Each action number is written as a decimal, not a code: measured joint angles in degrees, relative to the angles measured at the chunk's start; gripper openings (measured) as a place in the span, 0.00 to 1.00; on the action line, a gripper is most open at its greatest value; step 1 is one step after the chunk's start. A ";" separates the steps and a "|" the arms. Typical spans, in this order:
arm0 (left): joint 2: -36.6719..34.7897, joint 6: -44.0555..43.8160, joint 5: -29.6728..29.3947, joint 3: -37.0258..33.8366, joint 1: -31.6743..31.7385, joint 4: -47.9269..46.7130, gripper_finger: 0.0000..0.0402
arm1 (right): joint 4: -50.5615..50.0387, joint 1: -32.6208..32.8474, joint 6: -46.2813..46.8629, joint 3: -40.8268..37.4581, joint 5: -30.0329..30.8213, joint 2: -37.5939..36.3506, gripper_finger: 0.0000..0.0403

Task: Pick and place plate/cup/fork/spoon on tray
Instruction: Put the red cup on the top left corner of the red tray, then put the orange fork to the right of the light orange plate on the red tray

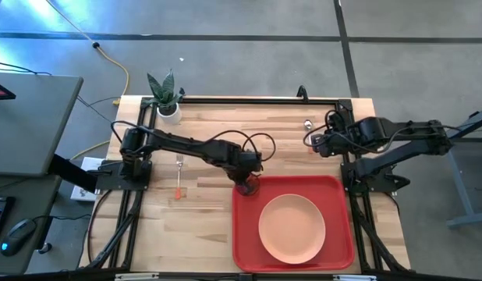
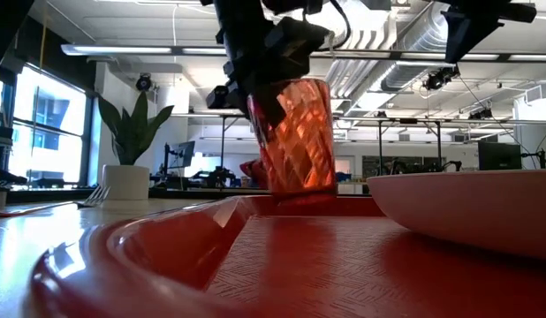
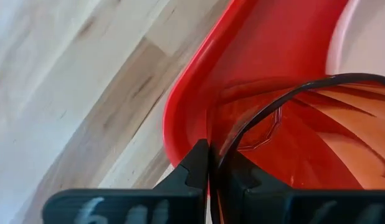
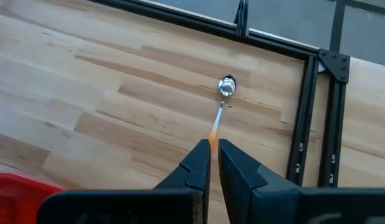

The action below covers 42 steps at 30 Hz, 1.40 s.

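Note:
The translucent red-orange cup (image 2: 295,137) is over the far left corner of the red tray (image 1: 334,195), with my left gripper (image 3: 212,165) shut on it from above. The salmon-pink plate (image 1: 292,228) lies flat in the tray's middle. The fork (image 1: 178,176) lies on the bare wood left of the tray, its tines toward the far edge. The spoon (image 4: 225,93) lies on the wood near the far right corner. My right gripper (image 4: 213,152) hangs well above it, fingers together with nothing between them. My left gripper pinches the cup's rim (image 3: 218,155), one finger inside the cup and one outside, with the thin wall between them. The fingers come steeply from above. The cup stays about upright below them, its base (image 2: 295,187) level with the tray's far rim; whether it rests on the tray floor I cannot tell.
A white pot with a green plant (image 1: 167,97) stands at the far left corner. A black frame (image 4: 317,112) runs along the table's far and right edges. Bare wood lies between the fork and the tray and beyond the tray's far rim.

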 joint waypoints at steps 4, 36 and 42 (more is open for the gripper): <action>-0.17 2.03 -0.56 0.06 -0.25 0.44 0.02 | -0.07 0.13 -1.10 0.00 0.14 0.00 0.06; 0.49 7.54 0.31 2.01 0.61 2.92 0.32 | -1.14 0.20 -1.46 0.00 -1.08 0.02 0.06; 0.48 9.35 0.28 6.34 1.72 2.82 0.34 | -1.11 0.20 -1.46 0.00 -0.70 0.02 0.06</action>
